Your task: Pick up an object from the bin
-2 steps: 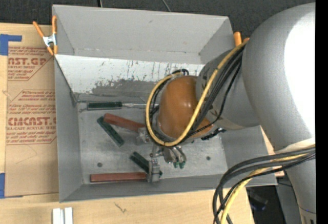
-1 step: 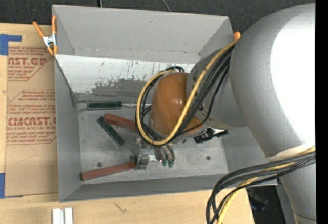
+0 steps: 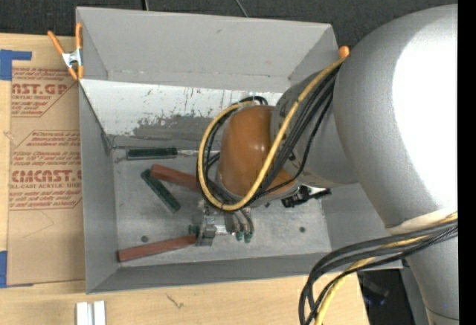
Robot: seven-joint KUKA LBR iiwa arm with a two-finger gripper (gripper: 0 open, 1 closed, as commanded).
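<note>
Grey bin, arm entering. The orange cover and cables hide the bin floor above the gripper; whether it is open or closed cannot be told. A red stick lies left of the gripper, one end meeting it. Up-left of the gripper: a second red stick, a green stick, a thin green rod.
</note>
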